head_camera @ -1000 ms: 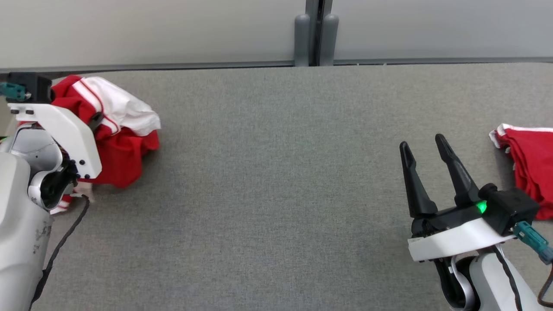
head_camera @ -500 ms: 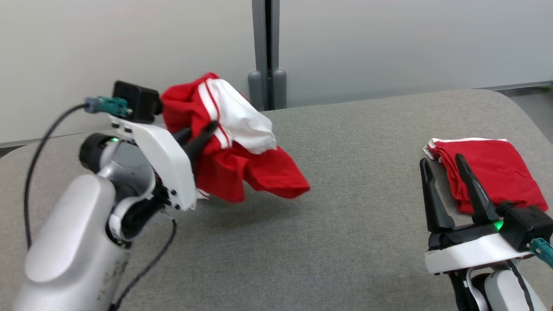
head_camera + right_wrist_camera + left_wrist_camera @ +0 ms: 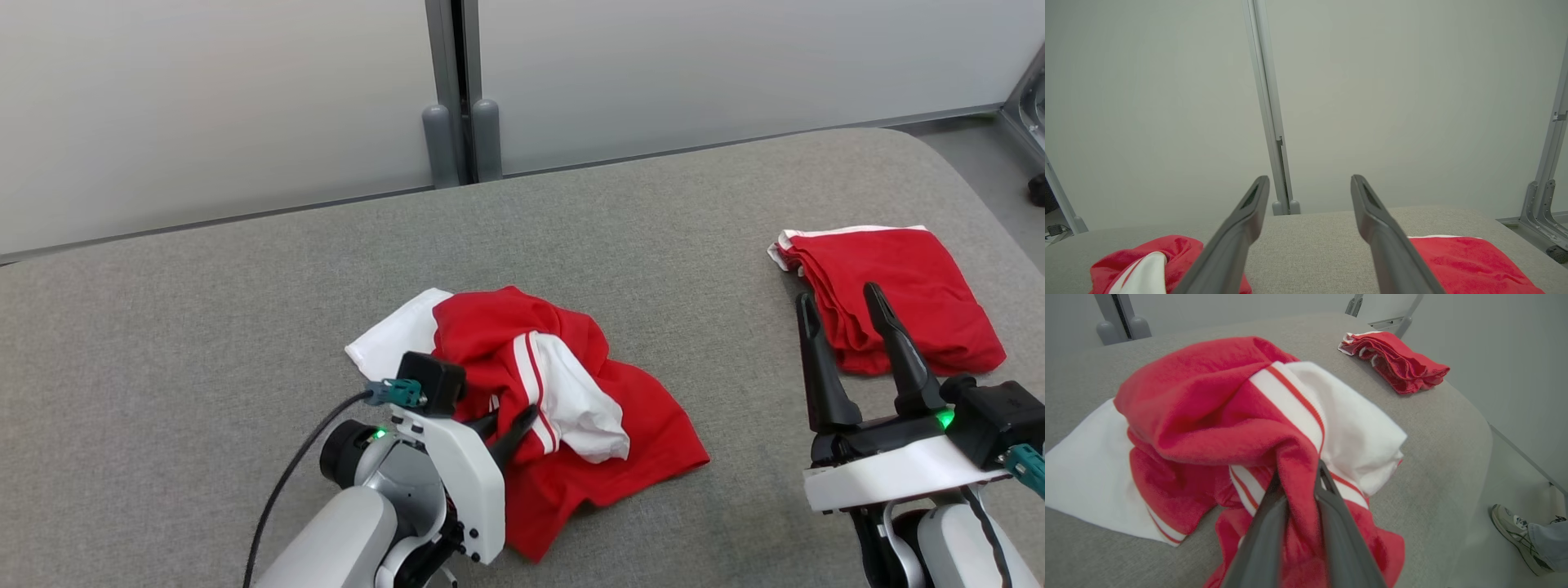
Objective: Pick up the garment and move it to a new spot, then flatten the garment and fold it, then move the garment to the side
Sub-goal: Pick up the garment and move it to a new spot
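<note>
- You have the grey fabric-topped desk [image 3: 245,327] carrying everything, with a pale partition wall and its grey post [image 3: 457,82] along the back edge.
- The garment [image 3: 490,327] lies in a crumpled heap around the middle of the desk, a little towards the front edge. It is red with white panels and white bands striped in red. One white part spreads flat on the side nearer the left edge, and another white fold bunches on top. The left wrist view [image 3: 1208,400] shows it rumpled, and the right wrist view [image 3: 1147,253] catches its edge.
- A second red garment [image 3: 906,286], folded with a white trim, sits near the right edge, well apart from the heap [image 3: 1400,363] [image 3: 1470,261].
- Your left gripper [image 3: 510,418] is clamped on a ridge of the garment's red cloth, with the fabric pinched between both fingers [image 3: 1298,473].
- Your right gripper [image 3: 838,294] has its fingers spread wide and holds nothing. It hangs over the front right part of the desk, just beside the folded red garment [image 3: 1309,179].
- A person's shoe [image 3: 1511,531] stands on the floor past the desk's right edge.
</note>
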Available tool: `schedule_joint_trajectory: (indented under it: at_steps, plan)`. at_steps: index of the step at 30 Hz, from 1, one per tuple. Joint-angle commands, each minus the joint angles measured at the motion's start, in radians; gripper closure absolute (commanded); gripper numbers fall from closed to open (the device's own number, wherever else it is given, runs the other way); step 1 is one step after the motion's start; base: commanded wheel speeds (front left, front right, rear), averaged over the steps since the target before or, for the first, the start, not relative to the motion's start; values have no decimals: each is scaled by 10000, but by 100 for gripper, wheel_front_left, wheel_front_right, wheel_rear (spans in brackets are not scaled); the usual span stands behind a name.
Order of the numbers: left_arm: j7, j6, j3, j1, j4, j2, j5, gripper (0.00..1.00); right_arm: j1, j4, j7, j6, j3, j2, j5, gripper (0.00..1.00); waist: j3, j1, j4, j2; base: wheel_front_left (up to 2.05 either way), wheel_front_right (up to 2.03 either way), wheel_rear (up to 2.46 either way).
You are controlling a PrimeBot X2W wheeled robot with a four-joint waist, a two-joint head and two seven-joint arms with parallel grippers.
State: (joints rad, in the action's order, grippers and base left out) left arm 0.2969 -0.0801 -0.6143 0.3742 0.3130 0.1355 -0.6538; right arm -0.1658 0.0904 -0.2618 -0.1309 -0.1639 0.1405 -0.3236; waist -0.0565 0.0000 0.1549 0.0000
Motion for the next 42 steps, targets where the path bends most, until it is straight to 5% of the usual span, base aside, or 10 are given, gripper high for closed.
schedule_joint_trajectory:
  at_steps: [1,2,9,17,30,37,42]
  plan:
    - [-252,-91,-90,41,385,-35,177,39,-105,35,-45,2,-22,28,-33,0,-123,0,36,0,0,0,0]
    - [-450,-139,-183,122,717,-98,246,0,-146,36,-45,2,-43,31,-31,0,-179,0,32,0,0,0,0]
    - [-1481,-380,-465,703,1837,-393,221,0,-112,146,-45,2,-64,149,-43,0,-137,0,-295,0,0,0,0]
    - [-1710,-415,-601,784,1303,298,345,0,113,281,-45,2,-38,211,26,0,425,0,-868,0,0,0,0]
    - [-3680,1405,880,-743,-842,2216,996,0,492,429,-45,2,-42,396,23,0,816,0,-1265,0,0,0,0]
    - [-5242,2367,1899,-2060,-1376,2383,892,0,627,710,-45,2,-113,438,30,0,768,0,-1211,0,0,0,0]
    - [-5569,2596,2530,-2726,-1794,2207,931,0,805,772,-45,2,48,381,40,0,730,0,-1204,0,0,0,0]
